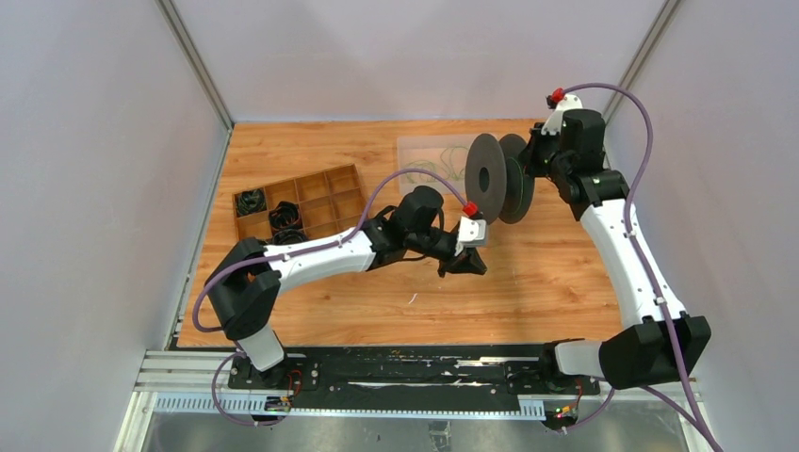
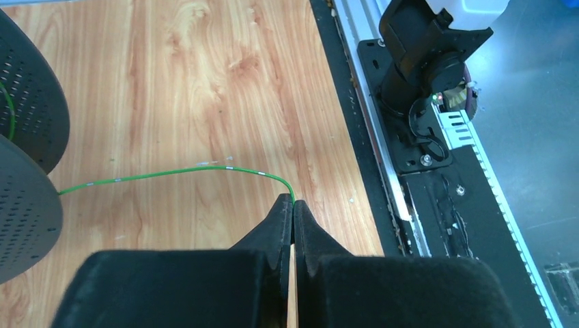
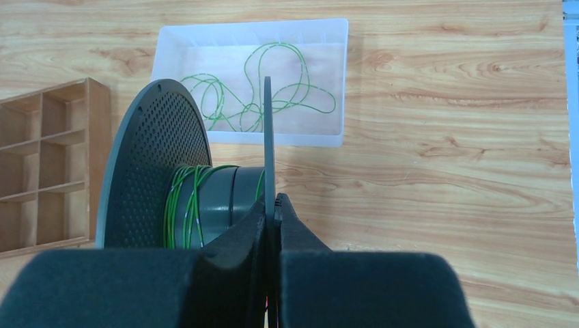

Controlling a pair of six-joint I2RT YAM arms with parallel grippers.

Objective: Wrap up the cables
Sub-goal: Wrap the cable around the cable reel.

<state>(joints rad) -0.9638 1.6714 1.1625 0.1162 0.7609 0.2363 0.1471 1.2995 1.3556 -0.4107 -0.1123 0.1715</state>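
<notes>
A thin green cable [image 2: 171, 171] runs across the wood from the black spool [image 2: 27, 205] to my left gripper [image 2: 293, 202], which is shut on its end. In the top view the left gripper [image 1: 468, 266] sits just in front of the spool [image 1: 497, 177]. My right gripper [image 3: 272, 202] is shut on the spool's near flange [image 3: 267, 137] and holds the spool up on edge. Several green turns [image 3: 183, 205] lie round the grey hub. More loose green cable [image 3: 259, 89] lies in a clear tray [image 3: 171, 48] behind.
A wooden divided box [image 1: 300, 202] with small black cord bundles stands at the left. The black base rail [image 1: 415, 372] runs along the near edge. Grey walls close in both sides. The right arm's base [image 2: 427, 61] shows in the left wrist view.
</notes>
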